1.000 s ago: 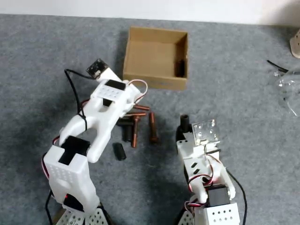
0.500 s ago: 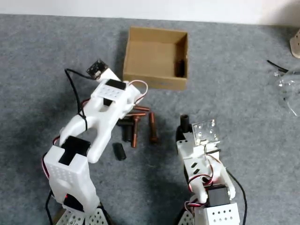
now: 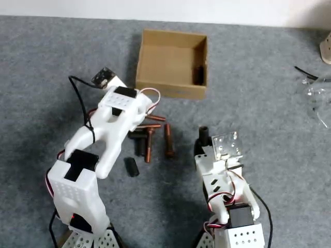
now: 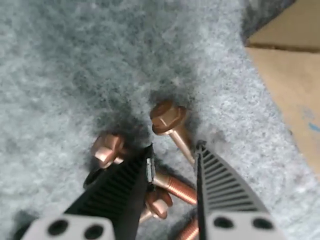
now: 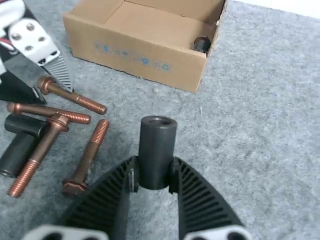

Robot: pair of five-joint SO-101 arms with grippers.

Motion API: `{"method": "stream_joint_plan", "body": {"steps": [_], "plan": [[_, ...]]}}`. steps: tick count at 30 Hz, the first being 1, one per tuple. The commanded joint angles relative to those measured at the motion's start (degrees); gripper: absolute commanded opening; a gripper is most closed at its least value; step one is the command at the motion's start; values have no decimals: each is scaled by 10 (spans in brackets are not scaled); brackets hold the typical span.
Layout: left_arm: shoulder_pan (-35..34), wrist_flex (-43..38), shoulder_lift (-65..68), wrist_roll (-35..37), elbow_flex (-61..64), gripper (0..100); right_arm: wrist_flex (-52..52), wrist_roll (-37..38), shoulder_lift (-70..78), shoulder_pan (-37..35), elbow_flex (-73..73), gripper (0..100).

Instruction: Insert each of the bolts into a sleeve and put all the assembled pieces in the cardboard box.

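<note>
Several copper bolts point(image 3: 166, 139) lie on the grey mat beside three loose black sleeves point(image 3: 132, 166). My left gripper point(image 4: 175, 150) hangs open just over the bolt pile, and the shaft of one hex-headed bolt point(image 4: 168, 116) runs between its fingers. From above, that gripper point(image 3: 149, 108) sits at the pile's far edge, near the cardboard box point(image 3: 155, 85). My right gripper point(image 5: 154, 167) is shut on an upright black sleeve point(image 5: 156, 145), to the right of the bolts point(image 5: 87, 157). A dark piece point(image 5: 202, 43) rests in a corner of the box point(image 5: 135, 60).
The box stands at the far middle of the mat. Clear plastic items with a black wire point(image 3: 315, 93) lie at the far right. Open mat stretches between the right arm and the box.
The left gripper has opened wider over the bolts. The right arm and its sleeve have stayed still.
</note>
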Motion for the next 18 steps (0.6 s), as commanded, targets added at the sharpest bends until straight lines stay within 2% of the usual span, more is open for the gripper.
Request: {"method": "stream_joint_plan", "body": {"steps": [1, 8, 18], "plan": [[-18, -23, 7, 6, -6, 133, -24, 8, -8, 1, 33, 5], [-7, -25, 42, 6, -9, 133, -24, 8, -8, 1, 34, 5], [-29, -23, 1, 6, -6, 132, -24, 8, -8, 1, 34, 5]]}}
